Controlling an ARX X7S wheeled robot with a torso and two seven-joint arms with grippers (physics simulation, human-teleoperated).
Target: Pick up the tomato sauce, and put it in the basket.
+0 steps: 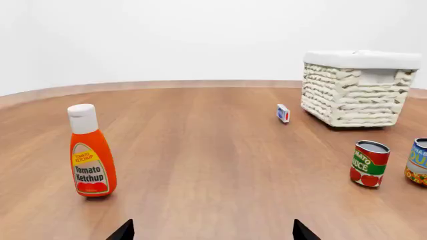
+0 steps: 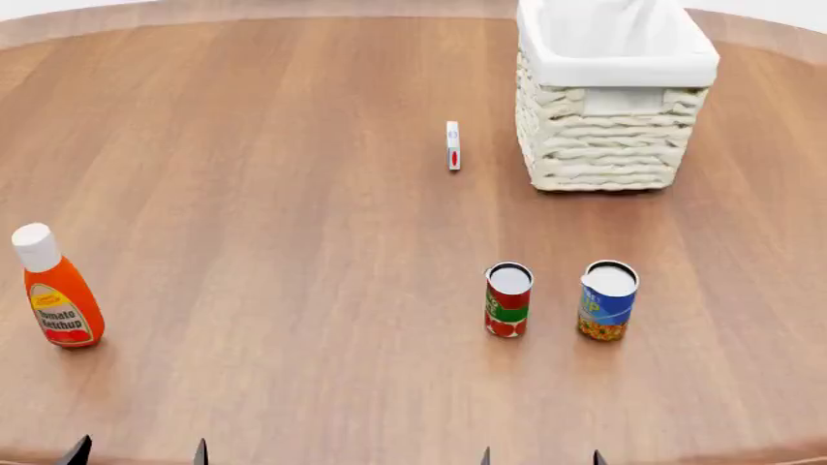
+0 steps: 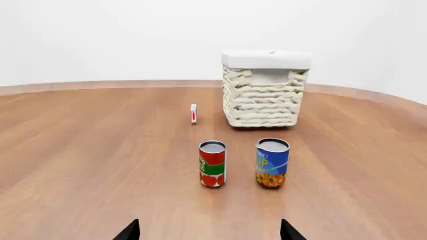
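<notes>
The tomato sauce (image 2: pixel 508 299) is a small can with a red and green label, upright on the wooden table (image 2: pixel 285 223); it also shows as the tomato sauce (image 3: pixel 213 163) and the tomato sauce (image 1: pixel 369 163). The basket (image 2: pixel 611 92), cream wicker with a white liner, stands farther back, also seen as the basket (image 3: pixel 264 88) and the basket (image 1: pixel 357 86). My right gripper (image 2: pixel 539 457) is open at the near edge, well short of the can, nothing between its tips. My left gripper (image 2: pixel 136 452) is open too, near the front left.
A blue-and-yellow can (image 2: pixel 606 300) stands just right of the tomato sauce. An orange ketchup bottle (image 2: pixel 54 289) with a white cap stands at the left. A small white and red box (image 2: pixel 452 145) stands on edge left of the basket.
</notes>
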